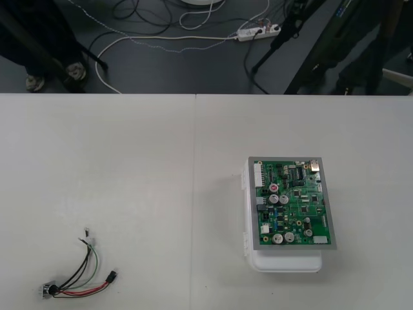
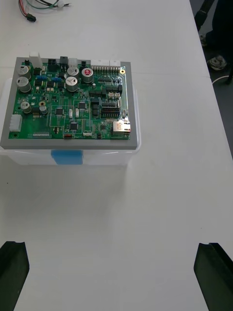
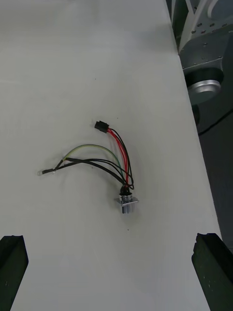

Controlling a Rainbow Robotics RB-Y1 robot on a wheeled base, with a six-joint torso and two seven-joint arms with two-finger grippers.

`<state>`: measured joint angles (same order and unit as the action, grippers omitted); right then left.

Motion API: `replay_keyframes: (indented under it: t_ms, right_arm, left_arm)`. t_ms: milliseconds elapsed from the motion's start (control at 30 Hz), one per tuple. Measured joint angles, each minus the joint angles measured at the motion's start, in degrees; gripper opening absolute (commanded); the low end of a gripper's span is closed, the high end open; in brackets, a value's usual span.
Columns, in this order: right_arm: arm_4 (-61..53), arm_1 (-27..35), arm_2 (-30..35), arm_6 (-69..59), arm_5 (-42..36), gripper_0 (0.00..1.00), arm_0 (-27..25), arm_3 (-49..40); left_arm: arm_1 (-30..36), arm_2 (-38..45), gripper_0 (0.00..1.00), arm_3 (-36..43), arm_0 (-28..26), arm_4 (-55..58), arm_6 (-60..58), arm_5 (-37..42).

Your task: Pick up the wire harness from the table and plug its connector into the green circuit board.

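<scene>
The left claw (image 3: 111, 238) and right claw (image 2: 112, 244) gaped wide, gripping nothing. The wire harness (image 1: 77, 274), thin looping wires between a black plug (image 3: 101, 125) and a round flanged metal socket (image 3: 127, 201), lay on the pale tabletop (image 1: 129, 161), well left of the green circuit board (image 1: 292, 201).

Matt table (image 1: 129, 161), shiny metal socket (image 3: 127, 203), plastic plug (image 3: 101, 125).

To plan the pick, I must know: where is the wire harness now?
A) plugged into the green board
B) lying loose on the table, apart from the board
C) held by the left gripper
B: the wire harness lies on the table, away from the green circuit board, black plug free.
</scene>
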<state>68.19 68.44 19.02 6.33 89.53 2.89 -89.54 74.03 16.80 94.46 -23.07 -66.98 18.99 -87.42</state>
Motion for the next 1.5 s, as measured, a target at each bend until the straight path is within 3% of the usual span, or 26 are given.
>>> replay_keyframes:
  t_ms: [367, 767, 1200, 1500]
  right_arm:
    - [0.1, -1.5, -0.2, 0.0, 0.0, 1.0, -1.8, 0.0]
    - [-2.0, -6.3, -0.2, 0.0, 0.0, 1.0, -2.1, 0.2]
    - [-17.8, -9.1, -2.6, 0.0, 0.0, 1.0, -5.3, 0.3]
    - [-19.3, -12.2, -3.1, -0.9, 0.0, 1.0, -5.4, 0.3]
  left_arm:
    - [-1.3, 0.3, 1.0, 2.2, -2.5, -7.6, -4.4, 0.5]
    - [-9.2, 0.3, 1.0, 5.4, -2.5, -17.1, -5.1, 2.9]
    - [-14.2, 0.3, 1.0, 13.3, -7.9, -25.8, -7.6, 13.6]
    - [-16.5, -1.7, 1.0, 14.4, -8.0, -30.8, -8.3, 19.5]
